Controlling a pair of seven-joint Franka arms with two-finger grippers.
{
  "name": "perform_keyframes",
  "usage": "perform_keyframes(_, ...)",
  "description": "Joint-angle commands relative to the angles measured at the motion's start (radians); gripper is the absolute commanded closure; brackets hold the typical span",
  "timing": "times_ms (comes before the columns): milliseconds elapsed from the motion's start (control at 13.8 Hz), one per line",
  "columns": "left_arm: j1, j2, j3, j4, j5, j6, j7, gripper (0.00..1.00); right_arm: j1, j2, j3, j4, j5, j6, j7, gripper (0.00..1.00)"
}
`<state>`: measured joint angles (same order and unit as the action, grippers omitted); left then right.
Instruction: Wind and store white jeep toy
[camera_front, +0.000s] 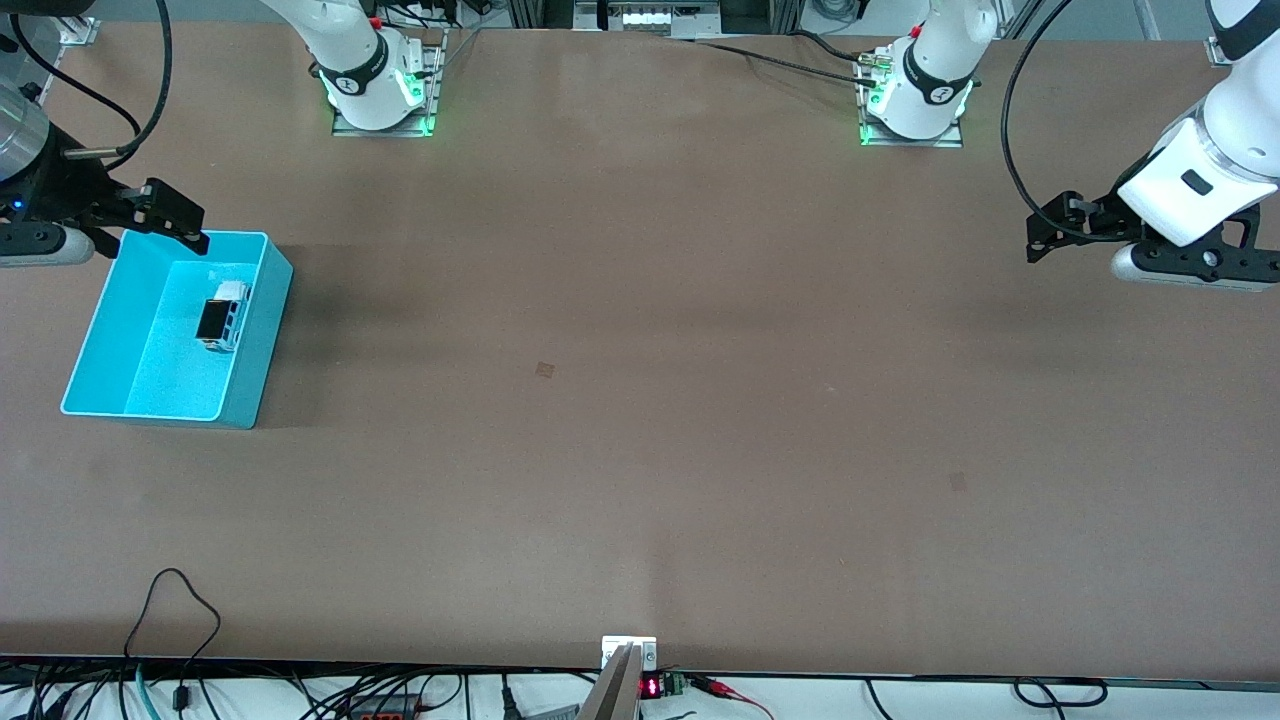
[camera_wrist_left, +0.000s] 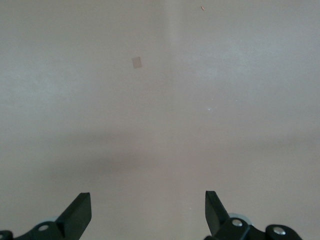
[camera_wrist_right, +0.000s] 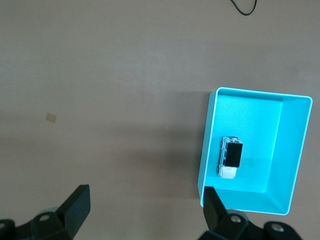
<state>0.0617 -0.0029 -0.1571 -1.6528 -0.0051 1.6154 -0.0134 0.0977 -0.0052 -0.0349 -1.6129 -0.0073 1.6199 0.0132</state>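
Note:
The white jeep toy (camera_front: 222, 318) with its black roof panel lies inside the cyan bin (camera_front: 262, 340) at the right arm's end of the table. The right wrist view shows the jeep (camera_wrist_right: 231, 156) on the bin's floor, close to one wall of the bin (camera_wrist_right: 260, 93). My right gripper (camera_front: 172, 215) is open and empty, up over the bin's corner that lies farthest from the front camera; its fingers (camera_wrist_right: 80, 200) frame bare table beside the bin. My left gripper (camera_front: 1040, 230) is open and empty over bare table at the left arm's end, and it waits (camera_wrist_left: 147, 200).
The two arm bases (camera_front: 380, 95) (camera_front: 915, 100) stand along the table edge farthest from the front camera. Small square marks (camera_front: 545, 369) (camera_front: 958, 482) are on the brown tabletop. Cables and a small red display (camera_front: 650, 687) lie along the edge nearest the front camera.

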Motion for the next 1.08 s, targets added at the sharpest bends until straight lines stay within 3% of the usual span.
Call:
perform_keyframes(0,-0.007,0.004,-0.001,0.018,0.017,-0.015,-0.013,0.00,-0.009,-0.012,0.009,-0.001,-0.005,-0.012,-0.019,0.00)
perform_keyframes(1012,-0.002,0.007,0.001,0.018,0.016,-0.017,-0.011,0.00,-0.006,-0.012,0.010,-0.001,-0.010,-0.017,-0.009,0.00)
